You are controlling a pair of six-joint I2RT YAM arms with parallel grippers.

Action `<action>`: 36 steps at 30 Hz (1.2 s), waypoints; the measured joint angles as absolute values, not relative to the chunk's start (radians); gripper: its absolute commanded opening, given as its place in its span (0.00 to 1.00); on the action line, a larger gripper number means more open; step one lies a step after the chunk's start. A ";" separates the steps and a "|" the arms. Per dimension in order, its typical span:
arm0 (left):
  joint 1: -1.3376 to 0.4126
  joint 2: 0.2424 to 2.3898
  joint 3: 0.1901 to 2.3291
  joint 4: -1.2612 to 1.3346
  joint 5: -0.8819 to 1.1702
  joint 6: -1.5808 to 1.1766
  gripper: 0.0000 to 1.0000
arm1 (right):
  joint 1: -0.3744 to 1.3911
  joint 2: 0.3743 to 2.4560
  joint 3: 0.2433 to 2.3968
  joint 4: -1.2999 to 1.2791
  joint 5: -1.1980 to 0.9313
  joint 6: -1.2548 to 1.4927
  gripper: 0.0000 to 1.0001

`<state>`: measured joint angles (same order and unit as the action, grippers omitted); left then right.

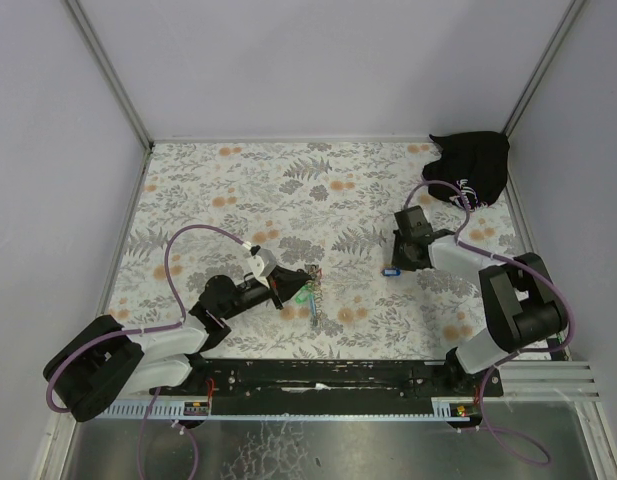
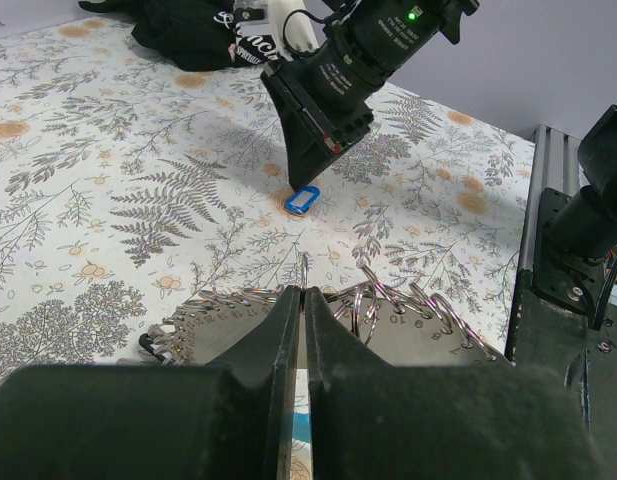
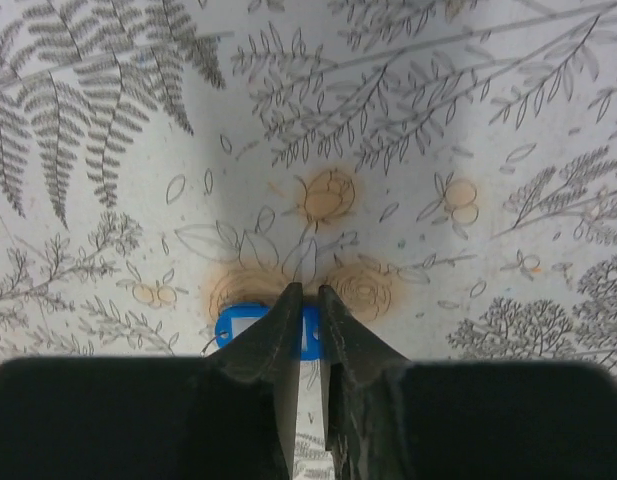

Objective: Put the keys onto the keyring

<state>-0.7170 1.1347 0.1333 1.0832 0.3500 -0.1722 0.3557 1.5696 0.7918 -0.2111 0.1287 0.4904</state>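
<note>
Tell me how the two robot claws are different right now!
The left claw is shut tight on the keyring. The right claw has a thin slit between its fingers, over the blue key; whether it pinches that key, I cannot tell. The left claw reaches out level, well above the table, while the right claw points down at it. Both are black with two fingers.
</note>
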 measured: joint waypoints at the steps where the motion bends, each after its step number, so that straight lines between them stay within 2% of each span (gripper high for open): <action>1: -0.717 1.135 0.133 1.083 0.350 -0.172 0.00 | 0.356 1.561 0.785 -0.216 0.121 0.492 0.16; 10: -0.717 1.135 0.133 1.082 0.350 -0.172 0.00 | 0.375 1.499 0.739 -0.273 0.052 0.505 0.15; 19: -0.717 1.135 0.133 1.082 0.350 -0.172 0.00 | 0.493 1.494 0.744 -0.326 0.018 0.513 0.15; 28: -0.717 1.134 0.133 1.079 0.350 -0.172 0.00 | 0.519 1.447 0.750 -0.374 0.041 0.476 0.28; 36: -0.717 1.134 0.133 1.076 0.350 -0.172 0.00 | 0.485 1.382 0.741 -0.291 0.018 0.414 0.28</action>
<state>-0.7170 1.1343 0.1333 1.0763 0.3504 -0.1722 0.4847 1.3819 0.7410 -0.2909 0.0177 0.4145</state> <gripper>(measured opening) 0.009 0.289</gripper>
